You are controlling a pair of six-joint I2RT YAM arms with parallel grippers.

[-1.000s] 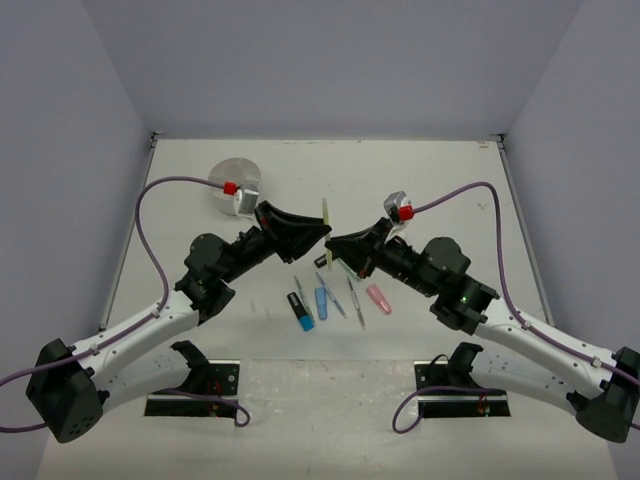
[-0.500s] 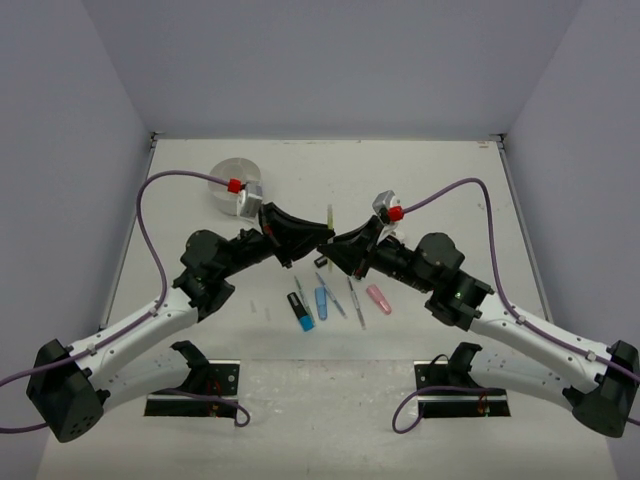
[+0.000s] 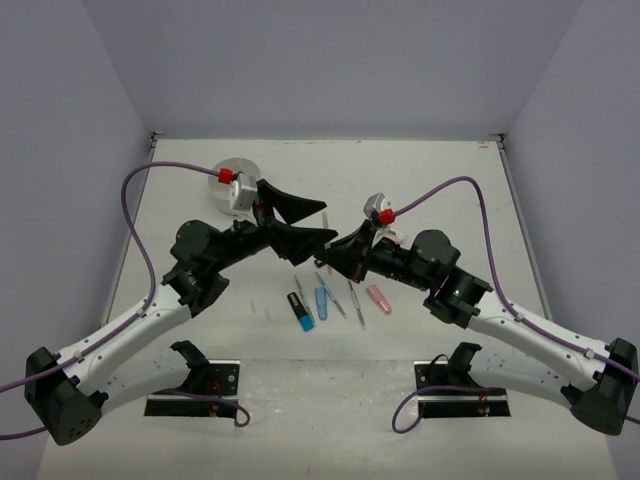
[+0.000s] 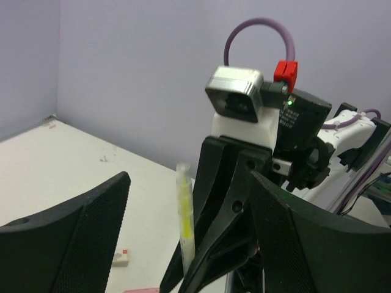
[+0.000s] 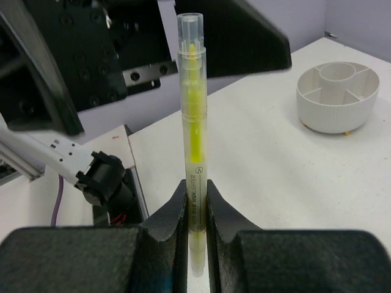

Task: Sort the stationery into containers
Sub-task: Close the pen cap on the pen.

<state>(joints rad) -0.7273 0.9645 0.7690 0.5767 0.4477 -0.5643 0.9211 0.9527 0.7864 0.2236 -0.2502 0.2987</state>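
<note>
A yellow stick (image 5: pixel 192 122), a clear-capped highlighter, stands upright in my right gripper (image 5: pixel 195 190), which is shut on its lower barrel. My left gripper (image 4: pixel 189 183) is open, its two fingers spread wide on either side of the stick (image 4: pixel 185 213) without touching it. In the top view both grippers meet above mid-table: left gripper (image 3: pixel 322 222), right gripper (image 3: pixel 336 248), the stick (image 3: pixel 326 212) between them. The white divided container (image 5: pixel 338 96) sits at the back left (image 3: pixel 228 172), partly behind my left wrist. More stationery lies below: a black-capped blue highlighter (image 3: pixel 300 310), a blue one (image 3: pixel 321 301), thin pens (image 3: pixel 356 300) and a pink one (image 3: pixel 378 298).
A small white eraser (image 4: pixel 120 258) lies on the table under the grippers. The two arm bases and their black mounting plates (image 3: pixel 195 385) sit at the near edge. Purple cables arc over each wrist. Grey walls close in the table on three sides.
My left gripper, shut around the stick a moment ago, has opened wide and let go. The right gripper keeps the stick. Both wrists have shifted slightly left.
</note>
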